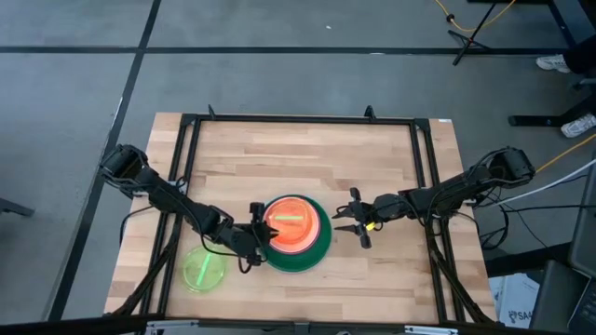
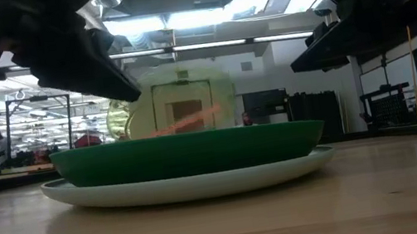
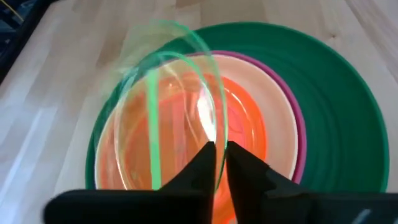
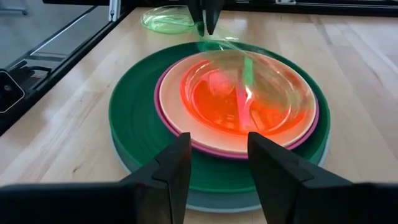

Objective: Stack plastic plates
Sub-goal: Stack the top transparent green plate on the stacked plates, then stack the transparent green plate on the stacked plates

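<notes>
A: Neon green plastic, gripped thin by its rim: the left end effector (image 3: pixel 219 154) pinches one small neon green plate (image 3: pixel 168 106) tilted above the stack (image 1: pixel 296 234). If it lets go at that angle, I'd expect the plate to slide off the orange plate (image 4: pixel 245 99) or land crooked.

B: What lies around the stack?

A: The second neon green plate (image 1: pixel 204 269) lies flat on the surface (image 1: pixel 307 154), near the stack on the left arm's side. The right end effector (image 1: pixel 358 221) waits just beside the stack's opposite edge, fingers spread and empty. Nothing blocks the drop itself; only the tilt worries me.
</notes>
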{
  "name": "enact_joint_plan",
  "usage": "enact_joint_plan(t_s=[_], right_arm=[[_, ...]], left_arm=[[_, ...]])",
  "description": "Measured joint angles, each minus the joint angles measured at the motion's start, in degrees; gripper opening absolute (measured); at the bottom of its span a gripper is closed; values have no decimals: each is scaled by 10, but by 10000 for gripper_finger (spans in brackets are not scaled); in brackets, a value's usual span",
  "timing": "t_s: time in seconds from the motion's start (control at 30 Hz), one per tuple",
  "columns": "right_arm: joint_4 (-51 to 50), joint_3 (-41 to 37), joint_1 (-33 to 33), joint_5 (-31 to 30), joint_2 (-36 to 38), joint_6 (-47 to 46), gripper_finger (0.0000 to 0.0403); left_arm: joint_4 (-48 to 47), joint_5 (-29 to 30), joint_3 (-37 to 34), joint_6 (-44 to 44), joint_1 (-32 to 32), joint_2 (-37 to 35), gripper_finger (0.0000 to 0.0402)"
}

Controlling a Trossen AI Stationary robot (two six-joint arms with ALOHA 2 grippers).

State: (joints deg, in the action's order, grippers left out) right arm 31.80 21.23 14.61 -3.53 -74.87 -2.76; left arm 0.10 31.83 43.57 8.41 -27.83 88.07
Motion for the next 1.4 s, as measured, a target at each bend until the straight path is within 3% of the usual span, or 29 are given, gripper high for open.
enact_joint_plan(t_s=[0.2,0.33,0.63,0.8,1.4], right_arm=[[2,0,0,0,0,0,151],[2,0,0,-1,0,0,151],[1,0,0,-1,0,0,151],[-1,0,0,-1,0,-2,151],[-2,0,0,-1,0,-4,151]], left_arm=[[-17,-30,5,2,-1,0,89],[-76,-61,36,29,-7,0,107],[-226,-106,100,135,-48,0,109],[-256,-122,109,204,-76,0,109],[-325,-281,110,486,-145,0,109]])
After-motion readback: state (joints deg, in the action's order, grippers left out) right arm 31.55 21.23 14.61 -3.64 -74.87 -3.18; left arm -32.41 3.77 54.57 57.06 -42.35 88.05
